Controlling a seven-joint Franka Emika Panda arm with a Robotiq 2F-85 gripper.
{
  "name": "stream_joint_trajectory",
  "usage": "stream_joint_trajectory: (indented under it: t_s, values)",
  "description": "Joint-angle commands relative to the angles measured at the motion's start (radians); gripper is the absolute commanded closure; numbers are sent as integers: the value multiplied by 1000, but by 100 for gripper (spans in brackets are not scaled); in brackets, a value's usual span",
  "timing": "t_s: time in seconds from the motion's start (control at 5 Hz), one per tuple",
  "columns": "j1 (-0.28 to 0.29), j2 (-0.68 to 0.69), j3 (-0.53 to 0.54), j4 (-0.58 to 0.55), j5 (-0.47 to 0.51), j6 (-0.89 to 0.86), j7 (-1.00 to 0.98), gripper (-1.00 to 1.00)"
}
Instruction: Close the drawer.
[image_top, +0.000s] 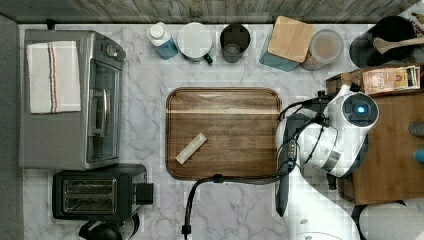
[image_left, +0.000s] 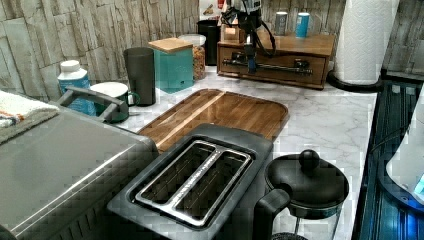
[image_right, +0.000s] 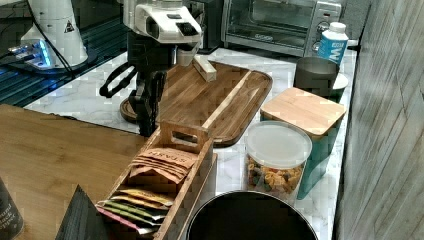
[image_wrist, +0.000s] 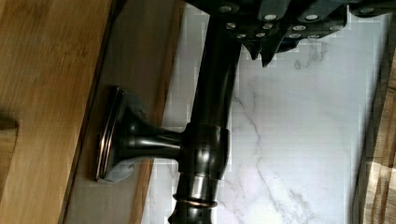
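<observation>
While gripper meets drawer handle, fingers are nearly closed; arm hides contact.

Medium-brown wooden drawer with long dark bar handle across front, set in low cabinet beyond dark wooden tray; front near flush with cabinet face, seemingly closed.

A kitchen: a marble-patterned countertop carries a toaster oven, a two-slot toaster, a wooden serving tray, storage canisters and a paper towel roll.
</observation>
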Motion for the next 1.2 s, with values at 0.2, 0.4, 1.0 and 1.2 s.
stream_joint_trajectory:
  t_s: [0.2,0.4,1.0,1.2]
  values:
    - [-97,-28,-124,236,-37,75,21,100]
    - [-96,-28,-125,236,-37,75,21,100]
    - [-84,-27,-138,236,-29,75,16,100]
    - [-83,-27,-139,235,-29,76,16,100]
